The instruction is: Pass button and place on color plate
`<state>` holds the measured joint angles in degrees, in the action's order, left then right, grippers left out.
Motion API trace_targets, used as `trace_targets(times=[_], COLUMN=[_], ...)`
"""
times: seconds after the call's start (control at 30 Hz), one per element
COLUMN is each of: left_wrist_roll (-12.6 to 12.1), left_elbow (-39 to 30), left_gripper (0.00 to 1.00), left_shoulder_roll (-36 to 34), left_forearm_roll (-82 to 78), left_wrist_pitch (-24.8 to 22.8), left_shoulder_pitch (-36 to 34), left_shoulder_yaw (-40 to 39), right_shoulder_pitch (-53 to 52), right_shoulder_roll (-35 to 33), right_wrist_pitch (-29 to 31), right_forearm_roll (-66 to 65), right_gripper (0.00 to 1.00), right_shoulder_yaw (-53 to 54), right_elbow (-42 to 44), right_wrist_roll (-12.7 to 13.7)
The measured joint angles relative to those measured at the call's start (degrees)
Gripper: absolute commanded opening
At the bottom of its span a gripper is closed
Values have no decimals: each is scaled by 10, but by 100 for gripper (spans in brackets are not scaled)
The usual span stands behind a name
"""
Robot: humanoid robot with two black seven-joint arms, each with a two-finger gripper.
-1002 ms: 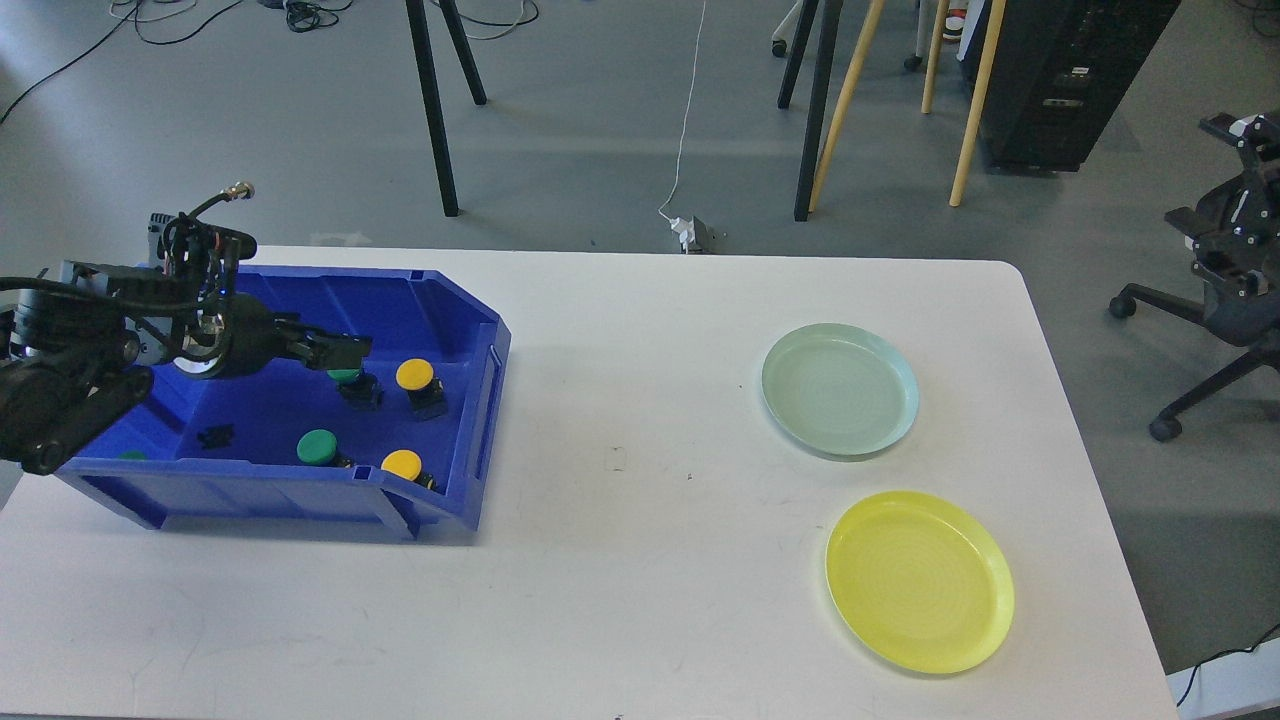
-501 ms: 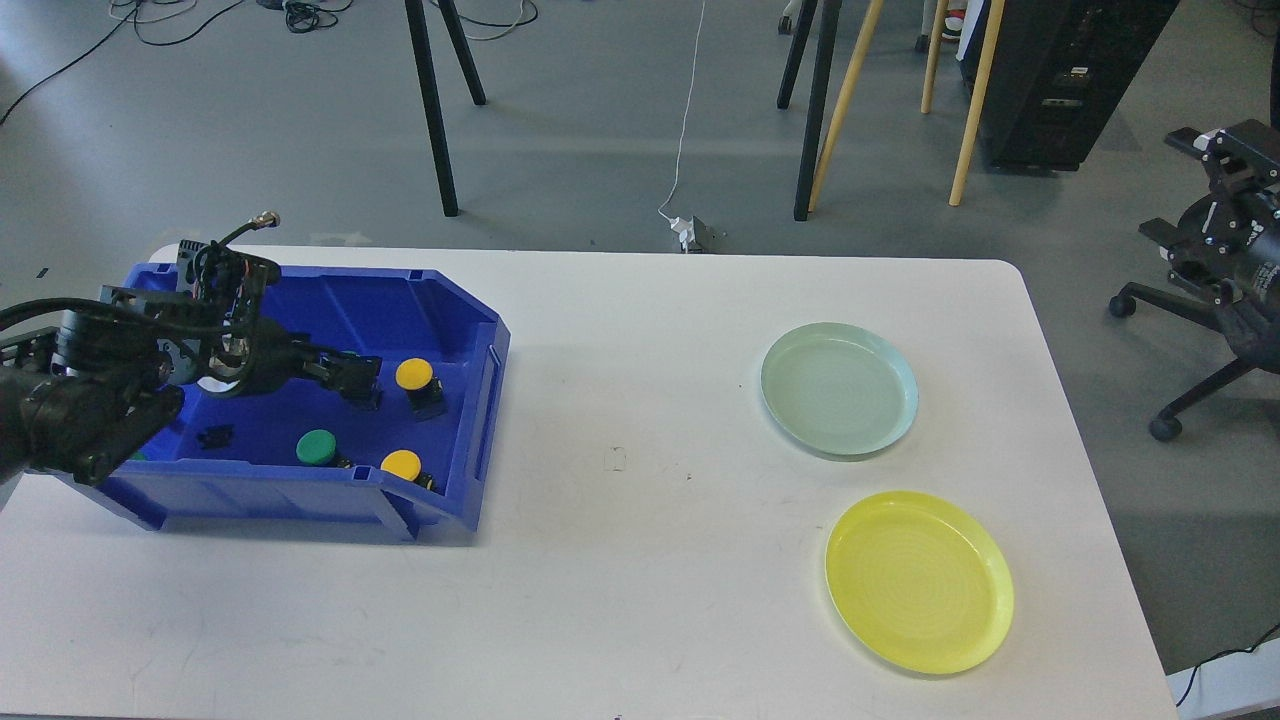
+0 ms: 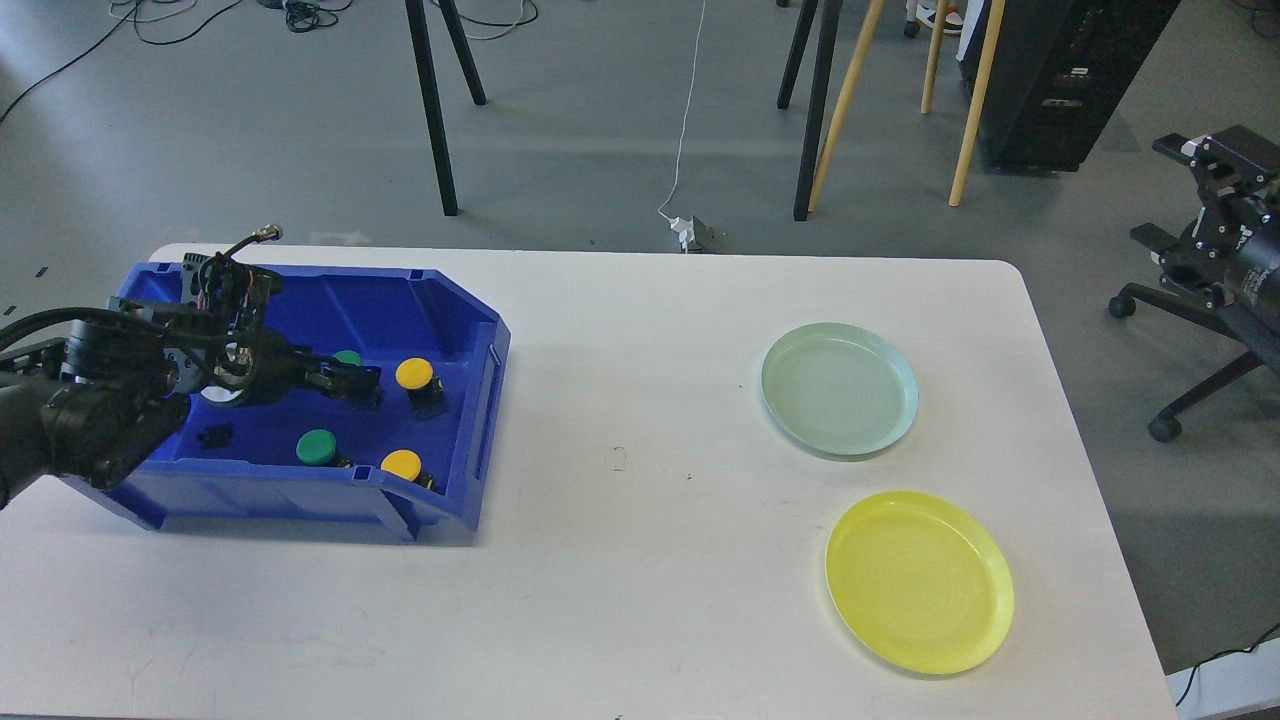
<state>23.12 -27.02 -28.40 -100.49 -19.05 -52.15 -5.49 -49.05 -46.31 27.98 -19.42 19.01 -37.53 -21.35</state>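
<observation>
Although both plates stand bare, the work has plainly only begun: the green plate and the yellow plate lie near the right edge of the counter, well apart from the blue bin at the left edge. Inside that bin the left gripper reaches low over a green button, its jaws dark and close about it; whether they pinch it cannot be told. Another green button and two yellow buttons wait in the bin. The right gripper hangs off the counter's right side, its jaws wide open and empty. Lifting, passing across and placing all seem still ahead.
</observation>
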Motion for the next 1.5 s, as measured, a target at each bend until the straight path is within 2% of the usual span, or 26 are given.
trace_targets(times=[0.2, 0.37, 0.43, 0.7, 0.8, 1.2, 1.5], left_wrist_roll=[0, -1, -2, 0, 9, 39, 38], left_elbow=[4, 7, 9, 1, -15, -132, -294], left_gripper=[51, 36, 34, 33, 33, 33, 33], left_shoulder_roll=[0, 0, 0, -3, -17, -152, -294], left_forearm_roll=[0, -1, -2, 0, 0, 7, 96], left_wrist_pitch=[-2, -3, -3, -5, -5, -13, -29], left_shoulder_pitch=[0, 1, 1, 0, -2, -5, -23], left_shoulder_yaw=[0, 0, 0, 0, -1, -8, -63], right_shoulder_pitch=[0, -2, -2, -2, -2, -2, -18], right_shoulder_roll=[1, 1, 1, 4, 10, 40, 59], right_wrist_pitch=[-2, -3, -3, -10, -11, -29, -38], right_forearm_roll=[-1, -10, -11, -12, -12, -26, -26], right_gripper=[99, 99, 99, 99, 99, 99, 99], right_shoulder_yaw=[0, 0, 0, 0, 0, 0, 2], right_elbow=[-1, -1, -1, 0, 0, 7, 4], right_wrist_roll=[0, 1, 1, 0, 0, 2, 1])
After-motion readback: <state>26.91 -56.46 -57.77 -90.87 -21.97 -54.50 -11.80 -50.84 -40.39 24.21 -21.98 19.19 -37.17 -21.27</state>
